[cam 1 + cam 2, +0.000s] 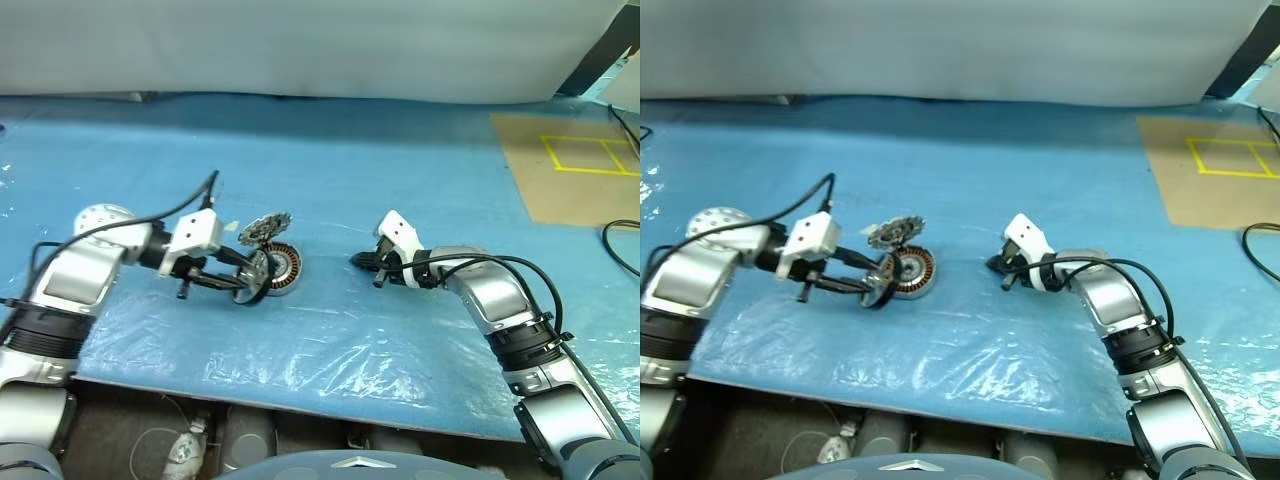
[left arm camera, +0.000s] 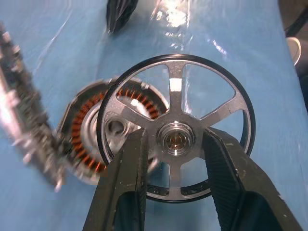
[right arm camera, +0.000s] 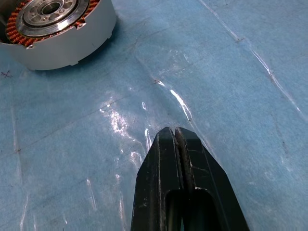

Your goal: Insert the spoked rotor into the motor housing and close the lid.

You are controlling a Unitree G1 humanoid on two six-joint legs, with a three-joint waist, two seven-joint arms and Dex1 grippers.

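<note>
Fingers [image 2: 130,183] pinch the 6-spoked, black-rimmed silver spoked rotor [image 2: 175,139].

Blue plastic-covered mat [image 1: 330,330]; brown board [image 1: 575,175] with yellow tape square [image 1: 590,153]; black cable [image 1: 622,245] at right.

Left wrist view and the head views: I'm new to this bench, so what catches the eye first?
The spoked rotor, gripped at its hub by the left gripper and held on edge just beside the motor housing with its copper windings. The finned silver lid stands tilted up behind the housing. The right gripper rests shut nearby.
</note>
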